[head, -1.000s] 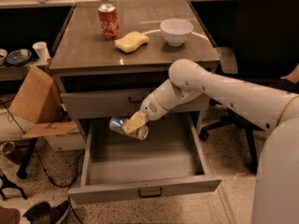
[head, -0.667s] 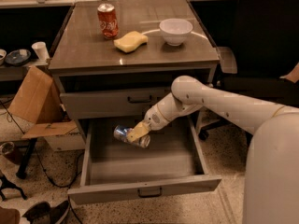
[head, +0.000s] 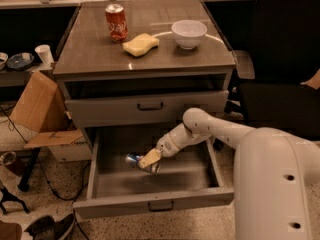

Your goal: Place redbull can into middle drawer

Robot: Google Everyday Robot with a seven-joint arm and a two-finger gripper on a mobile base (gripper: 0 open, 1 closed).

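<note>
The gripper [head: 149,160] is down inside the open middle drawer [head: 150,203], left of its centre; its fingers clasp the redbull can [head: 134,159], tipped on its side, seemingly just off the drawer floor; on the table [head: 95,51] above stand a red can [head: 116,22], a sponge [head: 140,44] and a bowl [head: 189,33].

hand [head: 149,160] gripping redbull can [head: 133,159], inside middle drawer [head: 116,206]

A single camera, set high and close beside the robot's own arm [head: 215,129], looks steeply down. The gripper [head: 148,160], clasping the redbull can [head: 133,158] in the open middle drawer [head: 150,203], sits just below mid-frame — the tabletop [head: 95,49] lies beyond it.
</note>
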